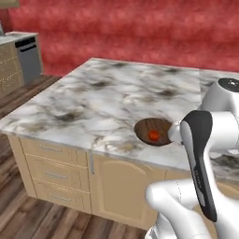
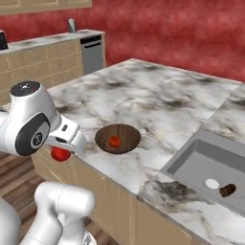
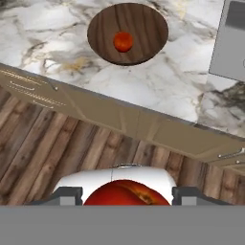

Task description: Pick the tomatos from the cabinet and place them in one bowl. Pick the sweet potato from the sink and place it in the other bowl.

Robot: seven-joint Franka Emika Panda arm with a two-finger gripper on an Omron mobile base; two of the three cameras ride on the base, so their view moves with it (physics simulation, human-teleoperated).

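Counter: marble top [image 2: 158,95] is stretching under a red wall.
Bowl: brown bowl [image 2: 117,139] is sitting near the edge, holding one tomato [image 2: 114,141].
Gripper: gripper [image 2: 62,152] is squeezing a second tomato [image 2: 60,154], hanging off the counter's edge, beside the bowl.
Feel: looking small, light, smooth, squishy; holding its round middle gently seems best.
Sink: sink [image 2: 201,158] is holding a brown lump [image 2: 228,190].

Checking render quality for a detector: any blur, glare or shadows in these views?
Left base view: soft throughout, no glare on the marble counter. Right base view: sink basin darker along its inner walls, no hard shadows. Hand view: held tomato cropped at the bottom, bowl grain fairly crisp.
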